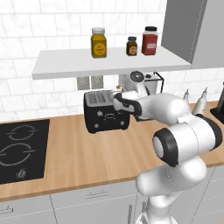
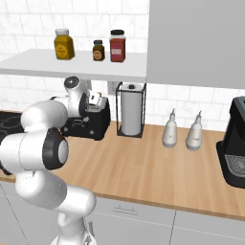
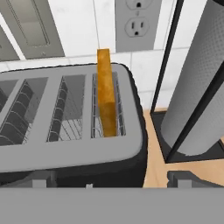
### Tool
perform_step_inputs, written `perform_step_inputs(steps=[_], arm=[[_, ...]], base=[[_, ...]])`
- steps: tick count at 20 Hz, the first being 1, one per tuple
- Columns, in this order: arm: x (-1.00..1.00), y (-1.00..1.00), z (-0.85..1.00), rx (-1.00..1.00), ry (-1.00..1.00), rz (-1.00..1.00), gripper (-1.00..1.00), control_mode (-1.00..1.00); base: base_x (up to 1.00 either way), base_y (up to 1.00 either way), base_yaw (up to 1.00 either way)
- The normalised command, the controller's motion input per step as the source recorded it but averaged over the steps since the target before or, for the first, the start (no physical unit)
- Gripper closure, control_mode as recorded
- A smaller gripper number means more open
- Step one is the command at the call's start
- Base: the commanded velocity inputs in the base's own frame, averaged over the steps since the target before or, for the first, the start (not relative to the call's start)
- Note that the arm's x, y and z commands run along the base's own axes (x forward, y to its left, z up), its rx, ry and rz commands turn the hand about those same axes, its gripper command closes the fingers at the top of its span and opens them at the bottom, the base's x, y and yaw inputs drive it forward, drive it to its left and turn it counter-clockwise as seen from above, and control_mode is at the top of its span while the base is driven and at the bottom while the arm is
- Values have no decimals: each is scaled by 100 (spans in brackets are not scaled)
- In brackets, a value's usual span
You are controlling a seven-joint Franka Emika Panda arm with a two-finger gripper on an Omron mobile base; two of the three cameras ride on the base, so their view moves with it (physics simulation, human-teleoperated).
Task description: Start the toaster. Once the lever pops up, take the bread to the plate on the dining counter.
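One toaster (image 3: 70, 131) is sitting on the wood worktop (image 1: 87, 157) with one bread (image 3: 106, 94) slice standing upright in its end slot nearest the paper towel roll (image 3: 197, 96), sticking well above the top. One gripper (image 3: 111, 183) is hovering just above the toaster's front edge, fingers spread wide, gripping nothing. Three jars (image 2: 98, 50) are lining the shelf, and two pale bottles (image 2: 170, 129) are standing right of the roll.

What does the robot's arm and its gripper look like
The arm is glossy white, built of rounded, bulbous segments with black rings at the joints and a grey disc cap near the wrist. No cables or markings show. The gripper has two small, dark, blocky finger tips.
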Motion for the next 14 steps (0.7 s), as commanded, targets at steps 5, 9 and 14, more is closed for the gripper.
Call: perform_step_inputs(steps=[5, 9, 14], arm=[[41, -3, -2, 0, 0, -3, -100, -100], [35, 0, -7, 0, 0, -2, -100, -100], [31, 0, -7, 0, 0, -2, -100, -100]], base=[[0, 0, 0], [0, 0, 0], [0, 0, 0]])
